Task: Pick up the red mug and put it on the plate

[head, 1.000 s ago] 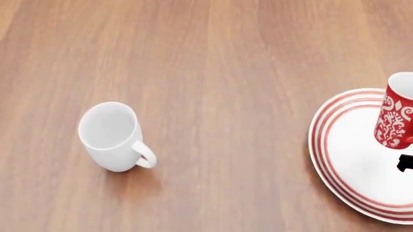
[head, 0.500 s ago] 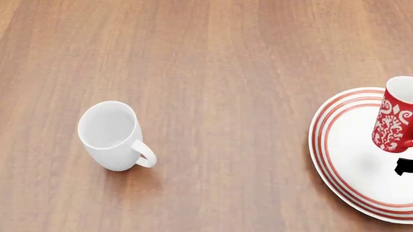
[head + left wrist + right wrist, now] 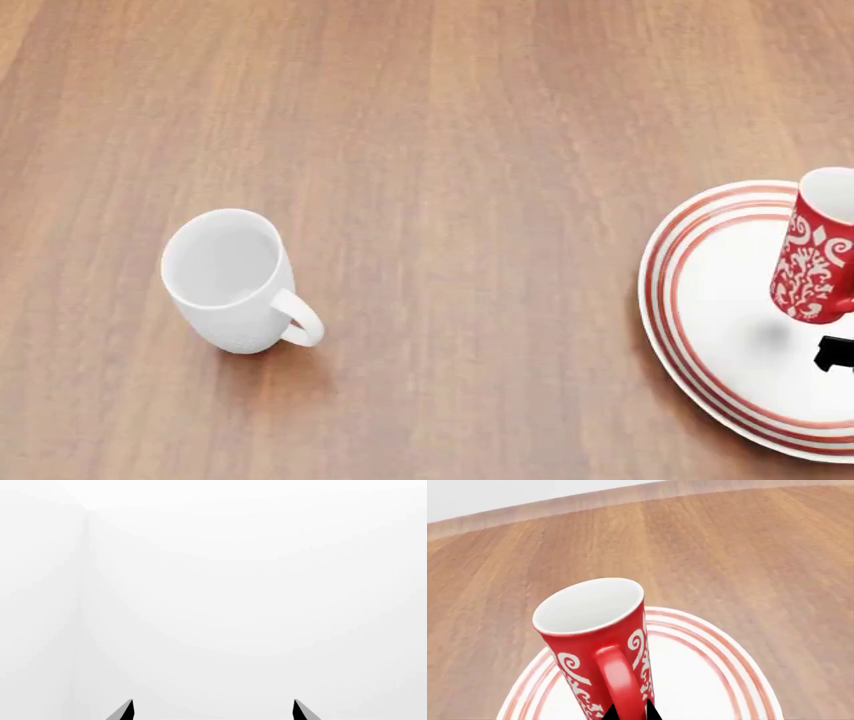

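The red mug (image 3: pixel 814 255) with its white swirl pattern hangs slightly tilted over the plate (image 3: pixel 707 300), at the right edge of the head view. A faint shadow lies on the plate under it. In the right wrist view my right gripper (image 3: pixel 627 712) is shut on the handle of the red mug (image 3: pixel 597 640), with the red-ringed plate (image 3: pixel 707 675) underneath. Only a black bit of that gripper (image 3: pixel 837 352) shows in the head view. My left gripper (image 3: pixel 213 711) is open and holds nothing, facing a blank white background.
A plain white mug (image 3: pixel 230 280) stands upright on the wooden table (image 3: pixel 467 150) at the left, its handle turned toward the near right. It is far from the plate.
The red mug, held by my right gripper, has sunk a little toward the plate. The white mug has not moved.
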You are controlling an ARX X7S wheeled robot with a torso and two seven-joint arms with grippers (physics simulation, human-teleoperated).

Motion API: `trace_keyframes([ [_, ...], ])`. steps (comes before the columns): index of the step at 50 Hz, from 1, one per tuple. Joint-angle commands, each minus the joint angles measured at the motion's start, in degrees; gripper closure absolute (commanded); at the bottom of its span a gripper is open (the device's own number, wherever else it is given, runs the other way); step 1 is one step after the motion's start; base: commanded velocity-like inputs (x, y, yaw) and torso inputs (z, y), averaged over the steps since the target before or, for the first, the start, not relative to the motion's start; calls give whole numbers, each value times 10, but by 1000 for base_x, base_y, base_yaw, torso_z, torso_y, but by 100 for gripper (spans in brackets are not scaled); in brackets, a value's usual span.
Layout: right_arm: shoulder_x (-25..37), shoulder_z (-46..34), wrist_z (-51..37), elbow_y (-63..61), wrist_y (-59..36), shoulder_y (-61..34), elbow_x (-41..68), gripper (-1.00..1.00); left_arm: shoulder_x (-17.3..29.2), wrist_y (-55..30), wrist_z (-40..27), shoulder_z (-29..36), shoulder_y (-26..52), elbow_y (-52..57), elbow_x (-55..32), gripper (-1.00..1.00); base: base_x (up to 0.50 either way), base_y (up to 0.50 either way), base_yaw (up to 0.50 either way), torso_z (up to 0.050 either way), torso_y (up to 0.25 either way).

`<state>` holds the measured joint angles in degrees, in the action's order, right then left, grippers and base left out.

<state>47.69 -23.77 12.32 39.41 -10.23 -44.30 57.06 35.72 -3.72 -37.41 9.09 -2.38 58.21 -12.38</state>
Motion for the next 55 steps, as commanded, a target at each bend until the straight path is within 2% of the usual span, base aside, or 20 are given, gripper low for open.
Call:
trace_keyframes([
  [1, 0, 6, 1, -2, 4, -1, -4, 100, 4, 0, -5, 6, -2, 3, 9, -100, 0, 0, 0, 0, 0],
  [13, 2, 7, -1, -9, 2, 1, -3, 100, 9, 1, -11, 5, 0, 5, 9, -100, 0, 0, 0, 0, 0],
  [28, 2, 9, 2, -7, 3, 2, -2, 100, 20, 7, -23, 5, -1, 10, 2, -100, 0, 0, 0, 0, -105],
  [55, 3, 7, 15, -15, 10, 20, -5, 100, 38, 16, -40, 19, 7, 9, -1, -100, 0, 0, 0, 0, 0],
])
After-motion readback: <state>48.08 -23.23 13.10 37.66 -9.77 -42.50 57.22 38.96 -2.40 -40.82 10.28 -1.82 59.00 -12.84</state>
